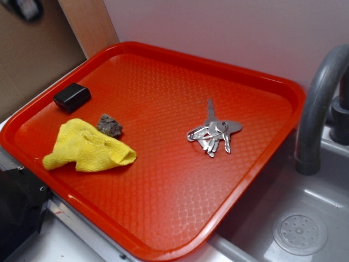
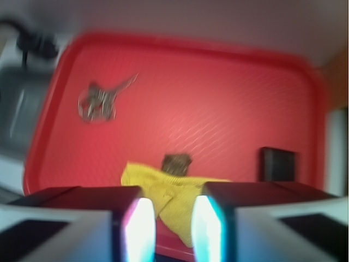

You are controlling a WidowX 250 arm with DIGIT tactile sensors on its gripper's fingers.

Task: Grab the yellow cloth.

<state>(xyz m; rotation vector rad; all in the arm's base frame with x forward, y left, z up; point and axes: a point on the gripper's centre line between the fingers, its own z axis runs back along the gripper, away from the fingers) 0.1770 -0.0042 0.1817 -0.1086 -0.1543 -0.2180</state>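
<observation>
The yellow cloth (image 1: 87, 147) lies crumpled on the left part of the red tray (image 1: 163, 207), flat on its surface. In the wrist view, which is blurred, the cloth (image 2: 174, 191) shows through the gap between my two fingers (image 2: 140, 229). My gripper (image 2: 173, 229) is open and empty, held high above the cloth and apart from it. The gripper's tip shows at the top left corner of the exterior view.
A small brown-grey rock (image 1: 110, 126) touches the cloth's far edge, as the wrist view (image 2: 176, 163) also shows. A black box (image 1: 72, 97) sits near the tray's left rim. A key bunch (image 1: 214, 132) lies mid-tray. A sink (image 1: 300, 229) and grey faucet (image 1: 316, 109) stand at right.
</observation>
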